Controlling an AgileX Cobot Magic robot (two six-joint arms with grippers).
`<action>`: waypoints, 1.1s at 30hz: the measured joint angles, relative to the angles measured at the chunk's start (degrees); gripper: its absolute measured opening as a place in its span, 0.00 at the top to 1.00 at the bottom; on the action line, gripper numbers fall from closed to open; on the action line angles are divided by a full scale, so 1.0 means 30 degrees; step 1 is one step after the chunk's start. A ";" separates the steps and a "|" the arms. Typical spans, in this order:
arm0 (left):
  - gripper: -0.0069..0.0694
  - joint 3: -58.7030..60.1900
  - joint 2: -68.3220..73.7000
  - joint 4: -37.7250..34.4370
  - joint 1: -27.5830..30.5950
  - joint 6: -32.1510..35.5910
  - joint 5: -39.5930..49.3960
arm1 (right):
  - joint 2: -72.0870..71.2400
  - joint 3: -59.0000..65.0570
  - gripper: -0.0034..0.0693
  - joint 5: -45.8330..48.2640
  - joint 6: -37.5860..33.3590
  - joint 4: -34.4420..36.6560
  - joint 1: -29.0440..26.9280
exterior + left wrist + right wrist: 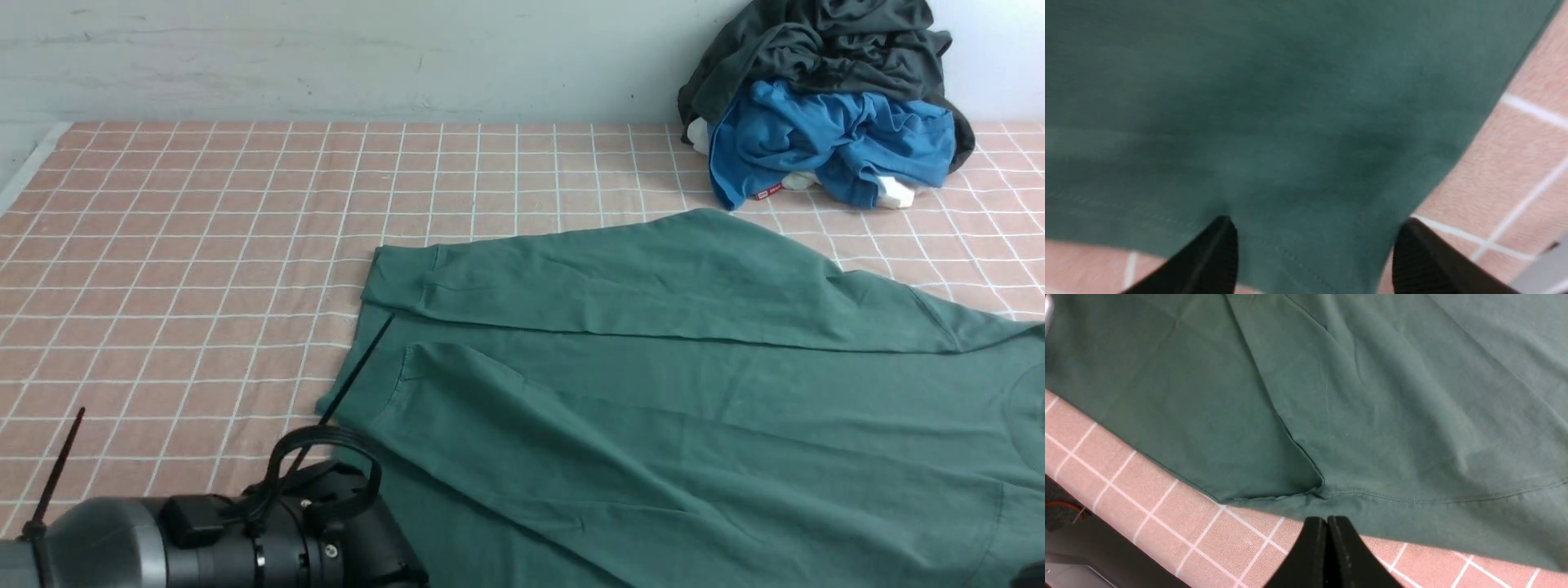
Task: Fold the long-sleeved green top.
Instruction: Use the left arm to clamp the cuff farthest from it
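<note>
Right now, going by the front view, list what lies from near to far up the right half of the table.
green long-sleeved top → blue garment → dark grey garment, heaped over and behind the blue one → wall

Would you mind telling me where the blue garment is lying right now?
In the front view the blue garment sits far right on the checked cloth, under the dark grey garment, beyond the green long-sleeved top.
</note>
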 joint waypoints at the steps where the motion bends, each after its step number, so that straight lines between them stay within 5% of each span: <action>1: 0.30 -0.0467 -0.0149 -0.0191 0.0056 -0.0124 0.0537 | 0.0000 0.0000 0.97 -0.0014 0.0000 0.0000 0.0000; 6: 0.30 -0.3253 -0.1006 -0.1021 0.1100 -0.0468 0.2530 | 0.0000 0.0000 0.97 -0.0241 0.0000 -0.0102 0.0000; 18: 0.30 -1.4334 0.4286 -0.1768 0.9976 0.0047 0.3802 | 0.0000 0.0000 0.97 -0.1542 0.0000 -0.0720 0.0000; 33: 0.30 -2.3996 1.4223 0.0782 1.1266 0.3350 0.3139 | 0.0000 0.0000 0.97 -0.1841 0.0117 -0.1231 0.0000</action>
